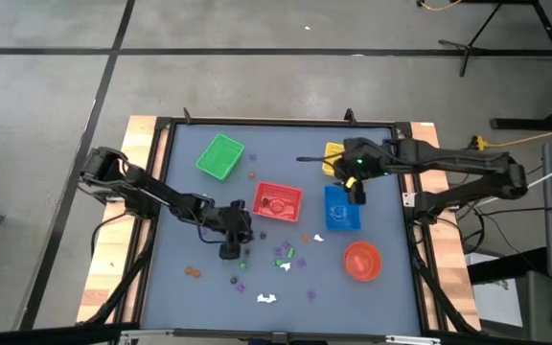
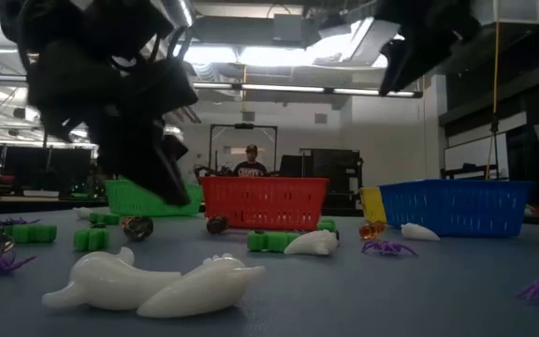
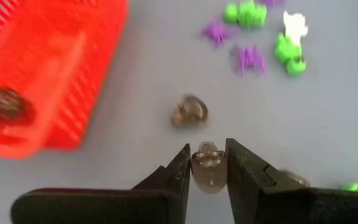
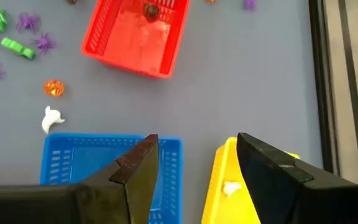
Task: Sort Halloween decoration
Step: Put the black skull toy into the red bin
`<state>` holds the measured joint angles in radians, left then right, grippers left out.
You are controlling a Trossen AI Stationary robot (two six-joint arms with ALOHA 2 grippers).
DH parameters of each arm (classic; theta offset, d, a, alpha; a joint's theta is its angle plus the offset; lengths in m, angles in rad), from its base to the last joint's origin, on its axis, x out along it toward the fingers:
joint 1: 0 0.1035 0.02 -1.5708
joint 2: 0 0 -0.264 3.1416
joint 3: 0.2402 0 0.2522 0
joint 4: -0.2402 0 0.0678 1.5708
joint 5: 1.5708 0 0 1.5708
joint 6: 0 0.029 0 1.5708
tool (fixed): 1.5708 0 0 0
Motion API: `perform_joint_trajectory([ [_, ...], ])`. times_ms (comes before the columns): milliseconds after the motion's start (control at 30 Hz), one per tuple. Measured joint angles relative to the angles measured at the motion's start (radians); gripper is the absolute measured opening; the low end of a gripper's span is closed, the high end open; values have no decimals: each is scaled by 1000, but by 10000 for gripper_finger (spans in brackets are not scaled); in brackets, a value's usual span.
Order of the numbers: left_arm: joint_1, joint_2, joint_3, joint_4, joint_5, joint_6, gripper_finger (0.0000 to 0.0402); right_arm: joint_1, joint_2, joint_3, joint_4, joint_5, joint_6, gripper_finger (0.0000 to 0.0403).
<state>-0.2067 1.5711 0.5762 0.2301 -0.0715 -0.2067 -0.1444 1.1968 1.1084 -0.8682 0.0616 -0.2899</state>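
Observation:
Tiny Halloween trinkets [image 1: 286,257] in green, purple, white and orange lie scattered on the grey table's near half. In the low view, white ghosts [image 2: 157,281] lie in front. My left gripper [image 1: 230,251] hovers left of the red basket [image 1: 277,201], shut on a smoky-brown translucent trinket [image 3: 209,167]. A similar trinket [image 3: 189,112] lies on the table beyond it, and a dark one [image 3: 5,104] sits in the red basket. My right gripper [image 4: 194,168] is open and holds nothing, above the gap between the blue basket [image 4: 92,162] and the yellow basket [image 4: 229,186]. My left gripper pinches the smoky-brown trinket by its two sides [image 3: 194,165] between its two fingertips [image 3: 180,168]. The fingers point down at the table from above. In the low view the gripper [image 2: 162,183] stands above the tabletop; the trinket itself does not show there.
A green basket [image 1: 220,156] stands at the far left and a round red bowl [image 1: 361,261] at the near right. The yellow basket holds a white piece [image 4: 230,186]. Bare table lies left of the left gripper. A person [image 2: 249,164] stands in the room behind.

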Motion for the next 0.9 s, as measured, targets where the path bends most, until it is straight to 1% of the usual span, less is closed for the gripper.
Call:
perform_joint_trajectory([
  [133, 21, -50, 1, 31, -31, -1, 58, 0, -74, -110, 101, 17, -2, 216],
  [233, 37, -73, 1, 108, -63, -1, 58, 0, -108, -164, 145, 59, -4, 216],
  [333, 51, -81, 2, 213, -96, 0, 58, 0, -121, -196, 169, 117, -31, 216],
  [467, 77, -81, 3, 301, -195, -1, 58, 0, -121, -201, 177, 195, -54, 216],
  [600, 104, -81, 3, 329, -270, -2, 58, 0, -115, -201, 207, 198, -63, 216],
  [900, 150, -78, 3, 357, -277, -2, 63, 0, -116, -201, 215, 191, -84, 216],
])
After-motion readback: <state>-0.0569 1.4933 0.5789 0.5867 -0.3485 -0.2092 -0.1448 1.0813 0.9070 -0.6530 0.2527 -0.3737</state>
